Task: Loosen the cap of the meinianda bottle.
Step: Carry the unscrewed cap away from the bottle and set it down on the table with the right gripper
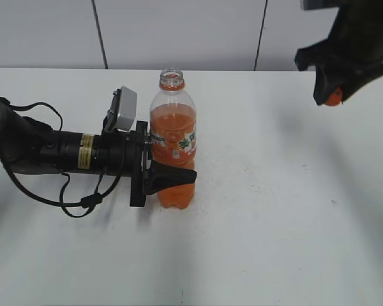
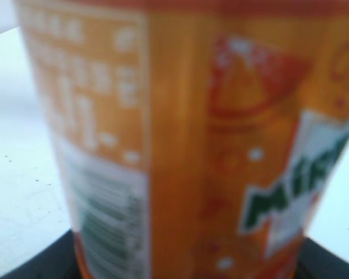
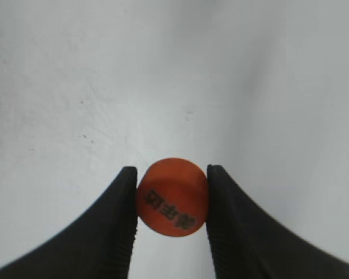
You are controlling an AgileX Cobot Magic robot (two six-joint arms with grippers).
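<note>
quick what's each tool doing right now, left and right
Left tool: closed on the meinianda bottle, which stands uncapped.
Right tool: closed on the cap, raised above the table.

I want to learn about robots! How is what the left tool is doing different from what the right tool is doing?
The left tool grips the meinianda bottle low on its body; the right tool pinches only the small cap.
The left tool sits down by the table; the right tool hangs up in the air, away from the bottle.
The bottle is tall and open-topped; the cap is tiny and already off.
Both tools are shut on something orange.
</note>
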